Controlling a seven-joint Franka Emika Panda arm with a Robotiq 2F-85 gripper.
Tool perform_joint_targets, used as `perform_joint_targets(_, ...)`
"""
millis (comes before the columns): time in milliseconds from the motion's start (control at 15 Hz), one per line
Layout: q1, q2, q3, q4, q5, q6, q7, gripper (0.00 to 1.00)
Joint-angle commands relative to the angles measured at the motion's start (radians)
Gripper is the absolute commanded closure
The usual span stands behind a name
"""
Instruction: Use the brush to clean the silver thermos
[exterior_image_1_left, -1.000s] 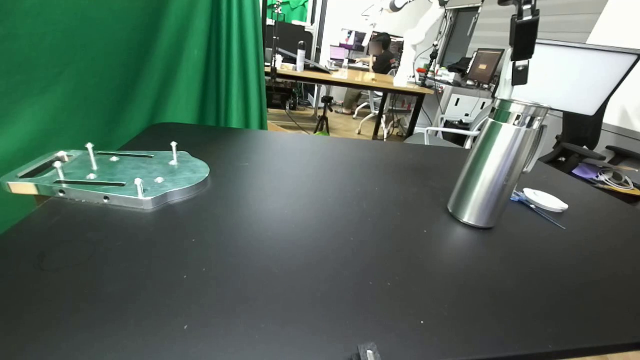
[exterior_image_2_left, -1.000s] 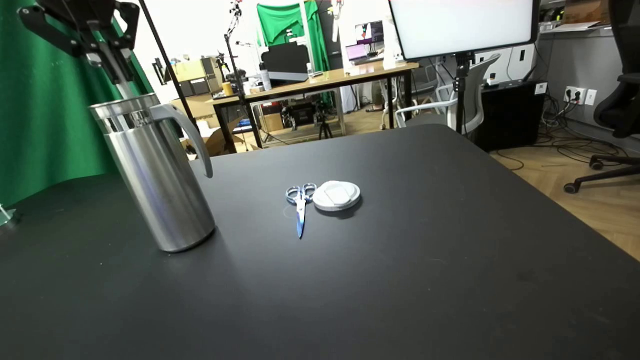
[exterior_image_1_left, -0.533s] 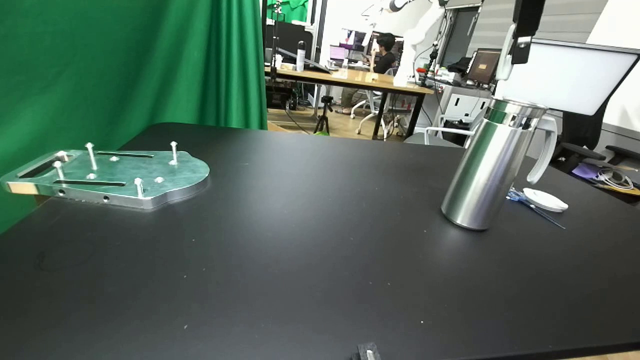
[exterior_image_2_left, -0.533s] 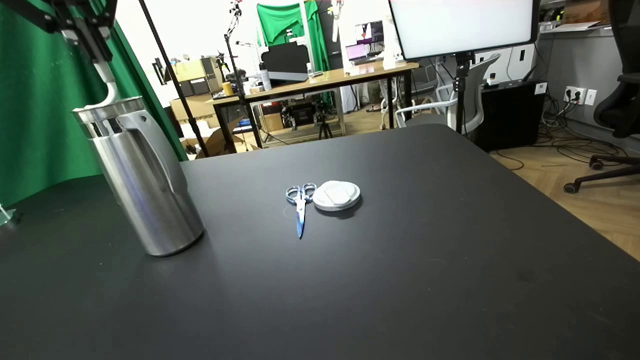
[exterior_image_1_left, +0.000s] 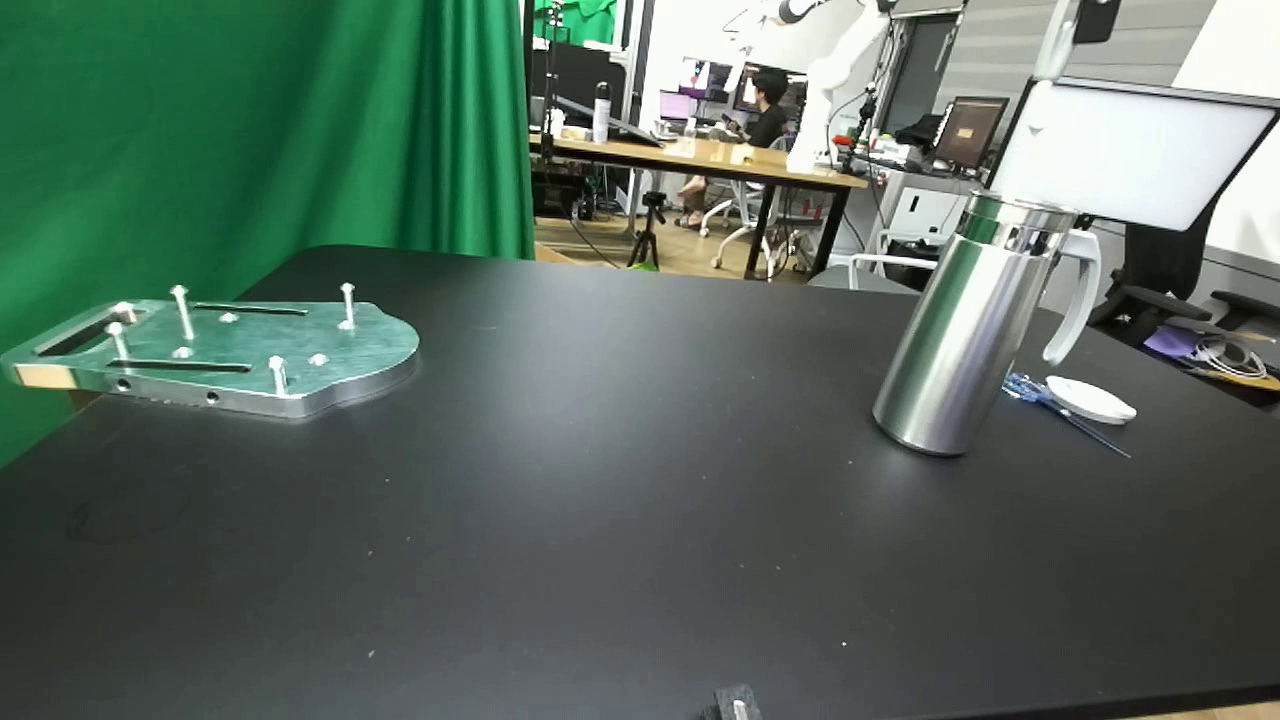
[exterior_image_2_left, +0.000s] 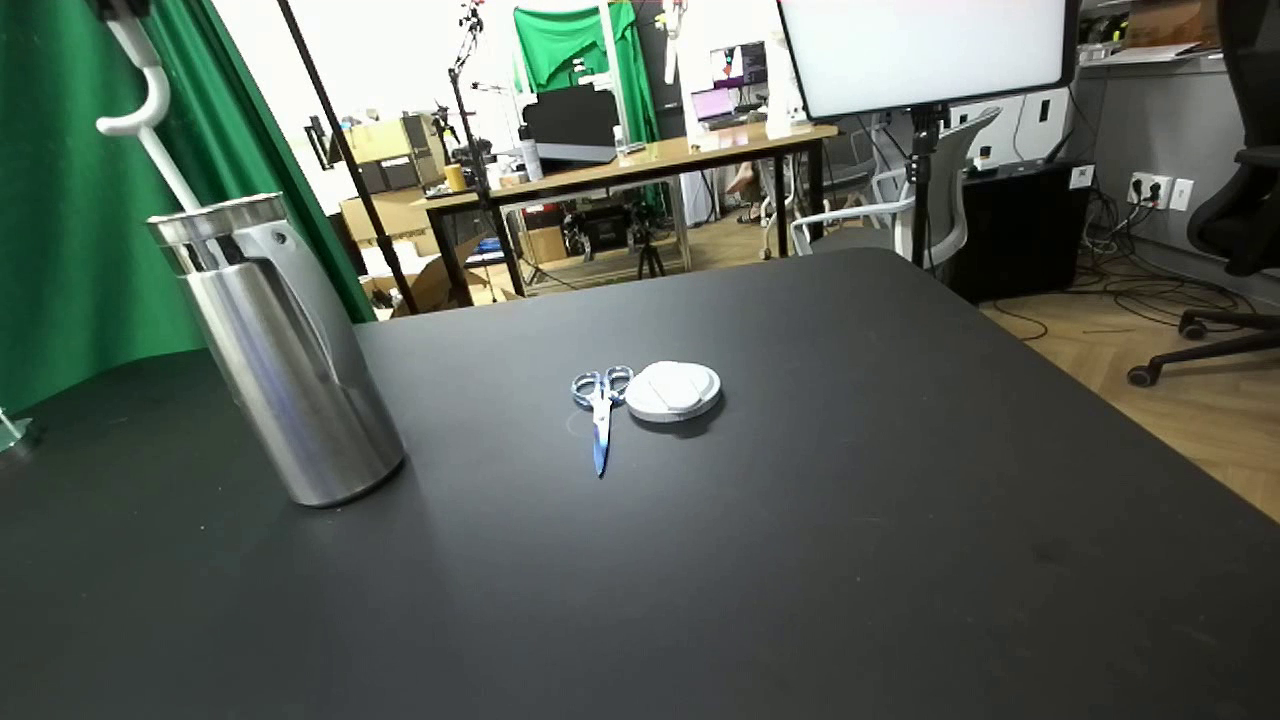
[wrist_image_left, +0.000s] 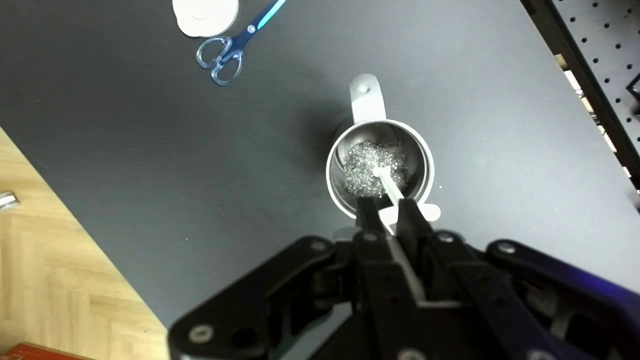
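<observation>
The silver thermos (exterior_image_1_left: 965, 330) stands upright on the black table, its top open, with a grey handle at its side. It also shows in an exterior view (exterior_image_2_left: 290, 370) and from above in the wrist view (wrist_image_left: 332, 175). My gripper (wrist_image_left: 388, 206) is above the thermos, shut on the white hooked handle of the brush (exterior_image_2_left: 150, 95). The brush's thin shaft (wrist_image_left: 391, 187) runs down through the thermos mouth. A glittering, bristly mass shows around its lower end inside; its exact form is unclear. In both exterior views the gripper is mostly cut off at the top edge.
Blue scissors (exterior_image_2_left: 600, 415) and a round white lid (exterior_image_2_left: 672, 388) lie beside the thermos on its handle side. A flat greenish metal plate with pegs (exterior_image_1_left: 240, 345) lies at the table's left side. A large screen (exterior_image_1_left: 1150, 150) stands behind the thermos.
My gripper and the brush have risen, so the hooked handle and part of the shaft now show above the rim. The thermos has turned and slid a little left in both exterior views.
</observation>
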Motion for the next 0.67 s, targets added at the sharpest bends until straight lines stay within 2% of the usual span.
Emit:
perform_joint_targets(0,0.022,-0.102,-0.024,-0.027,0.006,-0.010,-0.029,0.96)
perform_joint_targets(333,0.026,-0.124,-0.037,-0.034,-0.004,0.008,-0.016,0.96)
perform_joint_targets(600,0.021,-0.035,-0.051,-0.049,0.000,0.050,-0.013,0.96)
